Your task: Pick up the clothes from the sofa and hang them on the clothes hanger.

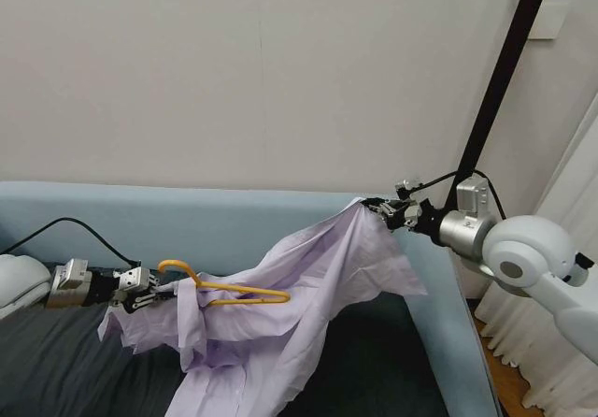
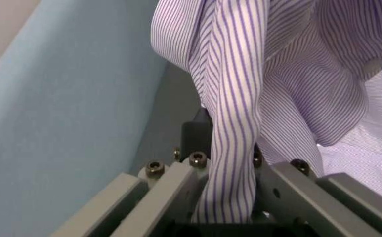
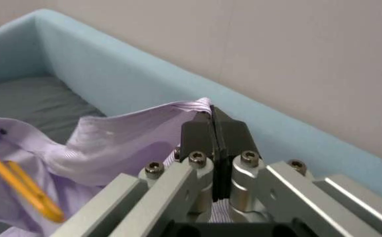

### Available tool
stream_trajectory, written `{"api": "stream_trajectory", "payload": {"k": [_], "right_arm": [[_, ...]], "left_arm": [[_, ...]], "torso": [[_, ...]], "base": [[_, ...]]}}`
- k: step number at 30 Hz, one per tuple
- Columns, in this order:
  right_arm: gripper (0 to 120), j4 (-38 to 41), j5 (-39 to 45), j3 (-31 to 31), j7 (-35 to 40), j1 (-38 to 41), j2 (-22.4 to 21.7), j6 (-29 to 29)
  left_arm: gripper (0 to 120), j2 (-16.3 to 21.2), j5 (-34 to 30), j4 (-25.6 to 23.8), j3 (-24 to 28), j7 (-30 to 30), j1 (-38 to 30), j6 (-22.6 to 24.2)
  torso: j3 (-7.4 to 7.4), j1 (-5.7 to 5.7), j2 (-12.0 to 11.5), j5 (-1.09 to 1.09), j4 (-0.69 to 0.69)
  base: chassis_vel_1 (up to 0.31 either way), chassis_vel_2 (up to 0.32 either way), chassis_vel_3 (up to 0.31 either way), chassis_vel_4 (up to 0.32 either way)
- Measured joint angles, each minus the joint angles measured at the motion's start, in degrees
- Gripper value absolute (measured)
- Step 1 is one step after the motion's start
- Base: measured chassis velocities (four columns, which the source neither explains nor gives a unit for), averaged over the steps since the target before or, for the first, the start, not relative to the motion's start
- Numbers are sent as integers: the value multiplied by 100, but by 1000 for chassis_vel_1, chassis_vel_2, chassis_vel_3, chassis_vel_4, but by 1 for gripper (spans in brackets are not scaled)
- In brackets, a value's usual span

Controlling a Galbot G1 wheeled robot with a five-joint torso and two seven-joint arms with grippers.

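Note:
A lilac striped shirt (image 1: pixel 308 295) stretches across the sofa between my two grippers, its lower part draping onto the dark seat. My left gripper (image 1: pixel 148 292) at the left is shut on one end of the shirt (image 2: pixel 233 123), with the fabric running between its fingers. My right gripper (image 1: pixel 385 210), raised near the sofa's back at the right, is shut on the other end of the shirt (image 3: pixel 131 143). A yellow hanger (image 1: pixel 224 290) sits inside the shirt, its hook curving up next to the left gripper; part of the hanger (image 3: pixel 19 185) shows in the right wrist view.
The sofa has a light blue back (image 1: pixel 187 221) and a dark grey seat (image 1: pixel 56 361). A black clothes rack pole (image 1: pixel 500 76) rises at the right behind my right arm. A white curtain (image 1: pixel 570 211) hangs at the far right.

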Motion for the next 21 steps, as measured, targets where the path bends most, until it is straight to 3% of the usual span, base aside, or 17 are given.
{"api": "stream_trajectory", "payload": {"k": [8, 21], "right_arm": [[0, 706, 318, 299, 3, -160, -394, 224], [0, 1842, 725, 317, 148, -297, -645, 430]], "left_arm": [[0, -113, -42, 67, 2, -710, -75, 337], [0, -239, -692, -158, 84, -1000, -313, 781]], "torso": [[0, 0, 0, 1, 0], [0, 0, 0, 0, 0]], "base": [[0, 0, 0, 0], [0, 0, 0, 0]]}}
